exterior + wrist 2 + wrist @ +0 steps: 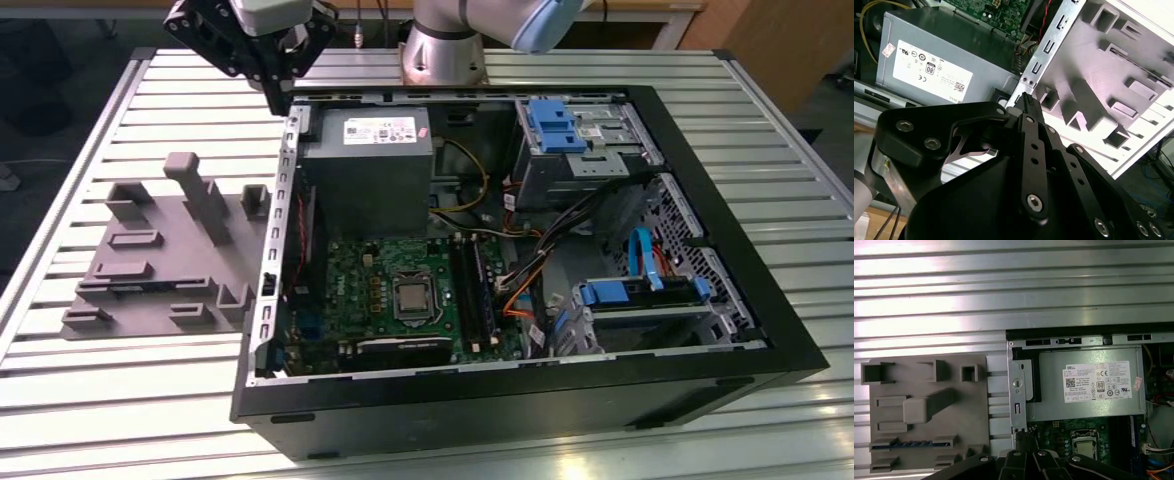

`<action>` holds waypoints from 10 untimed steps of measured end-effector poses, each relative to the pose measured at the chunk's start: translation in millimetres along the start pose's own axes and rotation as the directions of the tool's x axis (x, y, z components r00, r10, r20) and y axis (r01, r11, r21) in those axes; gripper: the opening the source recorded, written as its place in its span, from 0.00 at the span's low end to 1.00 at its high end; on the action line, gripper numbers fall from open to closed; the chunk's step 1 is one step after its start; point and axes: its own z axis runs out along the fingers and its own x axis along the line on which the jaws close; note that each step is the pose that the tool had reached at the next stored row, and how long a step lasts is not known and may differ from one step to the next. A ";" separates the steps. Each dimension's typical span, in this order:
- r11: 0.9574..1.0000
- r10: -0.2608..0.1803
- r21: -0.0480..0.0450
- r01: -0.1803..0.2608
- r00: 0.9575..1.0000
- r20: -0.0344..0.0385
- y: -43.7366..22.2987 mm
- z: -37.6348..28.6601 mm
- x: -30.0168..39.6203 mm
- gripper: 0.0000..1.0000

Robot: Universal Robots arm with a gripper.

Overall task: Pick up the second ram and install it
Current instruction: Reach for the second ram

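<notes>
The gripper point(1026, 99) was pictured closed, empty, well apart from the second ram point(909, 444), which could be knocked if approached unopened.

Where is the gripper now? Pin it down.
The gripper hangs over the far corner of the case at the exterior view's left, between the power supply and the grey fixture.

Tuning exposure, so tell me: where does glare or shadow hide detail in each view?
In the first wrist view, glare bands wash the slatted table; in the second wrist view, the table past the grey fixture is blown white; in the exterior view, glare whitens the table at the left, though the computer case interior sits in shade.
</notes>
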 end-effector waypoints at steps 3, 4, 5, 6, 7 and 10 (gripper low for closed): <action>1.000 0.000 0.000 0.000 1.000 0.000 -0.2 0.0 2.5 0.11; 1.000 0.000 0.000 0.000 1.000 -0.001 -0.3 0.0 3.3 0.11; 1.000 0.000 0.000 0.000 1.000 -0.001 -0.3 0.0 4.2 0.11; 1.000 0.000 0.000 0.000 1.000 -0.001 -0.4 -0.1 5.0 0.11; 1.000 0.000 0.000 0.000 1.000 -0.001 -0.4 0.0 5.8 0.11; 1.000 0.000 0.000 0.000 1.000 -0.001 -0.7 -0.1 8.5 0.11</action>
